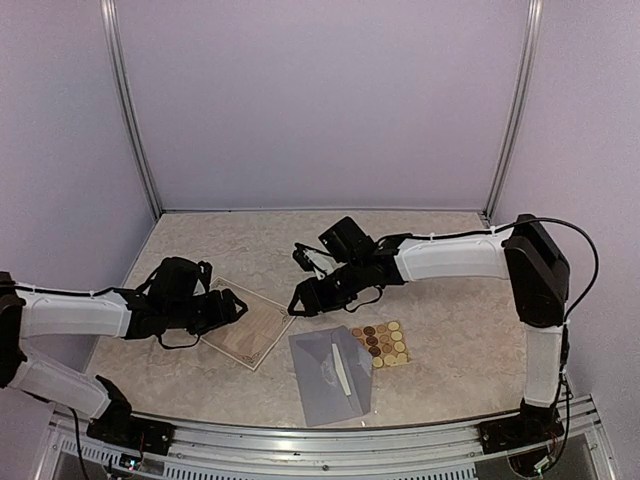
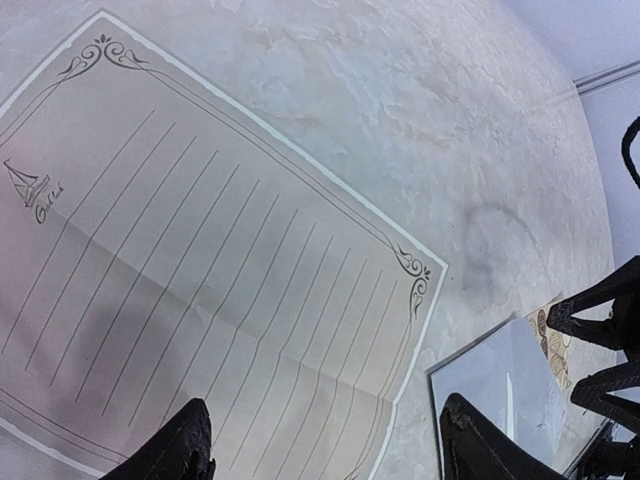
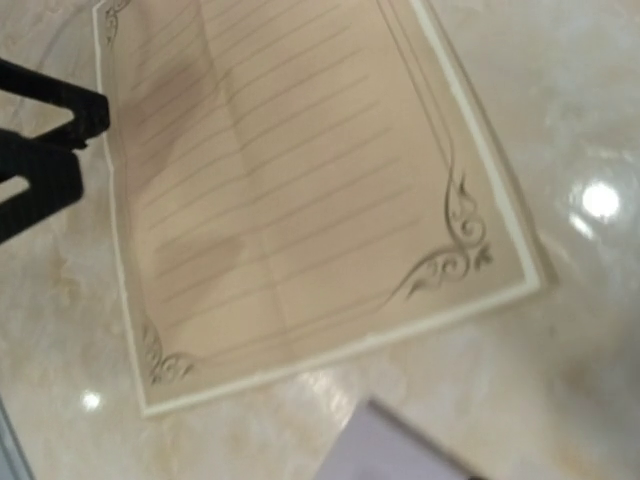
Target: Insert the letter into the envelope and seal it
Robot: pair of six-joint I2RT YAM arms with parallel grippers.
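Observation:
The letter (image 1: 248, 332), a cream lined sheet with corner ornaments and fold creases, lies flat and unfolded on the table at left of centre. My left gripper (image 1: 232, 305) hovers over its left part; in the left wrist view its jaws stand wide open over the letter (image 2: 200, 250), with nothing between them. The grey-lavender envelope (image 1: 330, 378) lies near the front edge, right of the letter, with a white strip on it. My right gripper (image 1: 297, 300) hangs over the letter's right corner, fingers apart and empty. Its own fingers are out of the right wrist view, which looks down on the letter (image 3: 290, 170).
A tan sheet of round stickers (image 1: 381, 343) lies against the envelope's right side. The marbled table (image 1: 430, 290) is bounded by lavender walls at the back and sides. The two grippers stand close together over the letter.

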